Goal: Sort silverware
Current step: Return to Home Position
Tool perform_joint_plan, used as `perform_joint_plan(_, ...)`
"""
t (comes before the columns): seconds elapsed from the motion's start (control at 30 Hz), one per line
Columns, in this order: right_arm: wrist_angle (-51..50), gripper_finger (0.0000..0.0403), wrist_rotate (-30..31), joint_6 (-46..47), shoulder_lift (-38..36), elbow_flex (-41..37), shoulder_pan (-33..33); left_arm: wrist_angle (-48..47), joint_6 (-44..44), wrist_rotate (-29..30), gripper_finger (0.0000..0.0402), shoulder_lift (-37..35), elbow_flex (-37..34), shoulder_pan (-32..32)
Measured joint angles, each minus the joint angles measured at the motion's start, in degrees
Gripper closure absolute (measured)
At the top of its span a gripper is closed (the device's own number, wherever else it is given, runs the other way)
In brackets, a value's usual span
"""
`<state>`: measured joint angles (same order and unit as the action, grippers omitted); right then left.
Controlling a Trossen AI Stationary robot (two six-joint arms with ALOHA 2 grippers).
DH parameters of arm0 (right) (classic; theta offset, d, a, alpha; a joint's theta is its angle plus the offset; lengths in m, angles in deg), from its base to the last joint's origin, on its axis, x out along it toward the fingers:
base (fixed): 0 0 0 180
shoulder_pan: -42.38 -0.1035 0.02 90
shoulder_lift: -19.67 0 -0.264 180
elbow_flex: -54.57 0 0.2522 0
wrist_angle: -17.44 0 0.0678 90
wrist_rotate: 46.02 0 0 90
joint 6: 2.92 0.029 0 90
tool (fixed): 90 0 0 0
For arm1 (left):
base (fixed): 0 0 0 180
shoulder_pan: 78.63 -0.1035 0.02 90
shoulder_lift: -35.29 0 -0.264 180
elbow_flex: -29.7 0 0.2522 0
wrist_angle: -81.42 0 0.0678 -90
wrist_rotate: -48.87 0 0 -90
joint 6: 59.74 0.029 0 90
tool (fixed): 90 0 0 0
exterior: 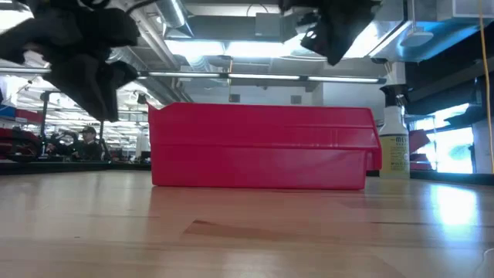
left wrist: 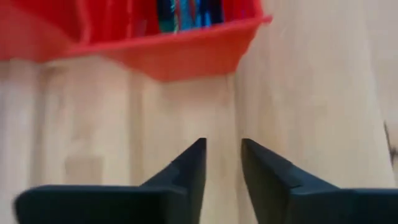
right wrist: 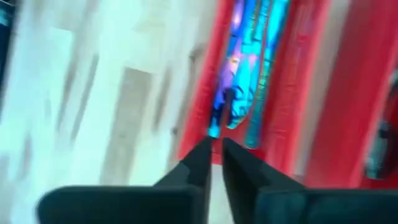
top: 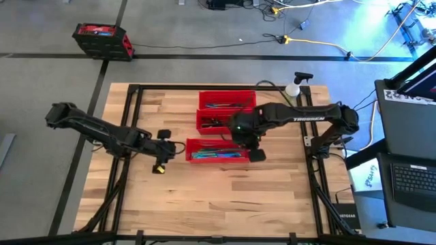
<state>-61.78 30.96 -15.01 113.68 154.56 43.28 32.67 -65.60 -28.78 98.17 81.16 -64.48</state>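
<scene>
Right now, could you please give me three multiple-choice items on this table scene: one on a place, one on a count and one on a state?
1. Where does the clear plastic spray bottle stand?
A) inside a bin
B) on the wooden table, near the corner on the right arm's side
C) in a gripper

2. How many long rectangular red plastic bins lie on the table?
A) two
B) three
C) five

3. How is the left gripper?
A) shut on a fork
B) out of view
C) open, holding nothing

Answers:
1 B, the high view shows it upright beyond the bins.
2 B, three lie in a column there.
3 C, its wrist view shows bare wood in its gap.

The right gripper hangs over one bin's end.
</scene>
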Motion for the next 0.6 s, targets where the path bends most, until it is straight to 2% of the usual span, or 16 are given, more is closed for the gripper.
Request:
perform_joint_plan(0.1, 1.5, 0.0389, 0.2, 2.9, -1.9, -3.7, -1.0, 4.7, 1.2, 0.9, 0.0357, 3.3, -1.0, 0.3)
perform_joint_plan(0.23, 1.6, 0.0387, 1.4, 4.9, -4.6, -10.1, -1.4, 5.4, 4.4, 2.6, 0.0395, 5.8, -1.0, -0.6)
perform_joint_plan(0.43, 8.0, 0.0402, 0.0, 10.1, -11.2, -24.3, -1.3, 6.1, 8.0, -0.3, 0.04, 7.4, -1.0, -3.0)
perform_joint_plan(0.6, 15.8, 0.0402, 3.4, 14.7, -19.1, -34.7, -1.3, 15.5, 10.6, -1.8, 0.0401, 8.0, -1.0, -5.2)
